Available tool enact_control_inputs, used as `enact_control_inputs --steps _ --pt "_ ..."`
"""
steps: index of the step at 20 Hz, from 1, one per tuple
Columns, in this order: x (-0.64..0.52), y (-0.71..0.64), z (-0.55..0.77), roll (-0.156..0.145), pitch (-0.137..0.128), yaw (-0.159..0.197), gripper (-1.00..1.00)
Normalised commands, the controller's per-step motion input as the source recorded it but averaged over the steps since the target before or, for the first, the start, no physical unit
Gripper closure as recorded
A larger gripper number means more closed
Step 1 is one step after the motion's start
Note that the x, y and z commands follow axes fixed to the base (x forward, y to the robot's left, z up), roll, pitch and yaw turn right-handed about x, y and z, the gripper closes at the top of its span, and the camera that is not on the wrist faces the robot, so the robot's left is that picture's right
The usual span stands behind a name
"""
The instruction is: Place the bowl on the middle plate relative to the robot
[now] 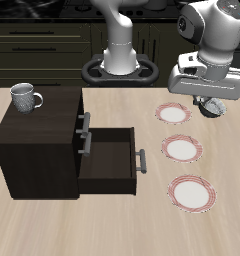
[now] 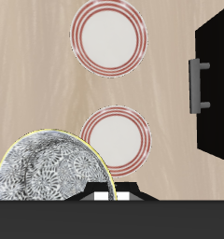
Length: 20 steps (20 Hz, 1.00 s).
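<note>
The small round grey-white bowl with a dark speckled interior [image 2: 56,166] is held aloft, clamped at its rim in the closed pincer [image 1: 208,104], above the light wooden counter [image 1: 112,225], near the rearmost red-and-white-rimmed plate [image 1: 181,149], not on it.

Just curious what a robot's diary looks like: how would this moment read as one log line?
gripper: holding bowl aloft | position: near rearmost plate | middle plate: empty | placement: pending
</note>
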Motion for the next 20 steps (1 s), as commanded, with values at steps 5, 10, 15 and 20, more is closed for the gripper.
enact_control_inputs --steps 5,10,15,20 --pt "0.05 0.05 -0.27 0.032 0.022 -0.002 1.00" --pt "0.08 -0.05 -0.31 0.006 0.017 -0.003 1.00" --pt "0.06 -0.12 -0.19 -0.004 0.017 -0.020 1.00" --pt "0.22 -0.28 -0.17 -0.037 0.005 -0.009 1.00"
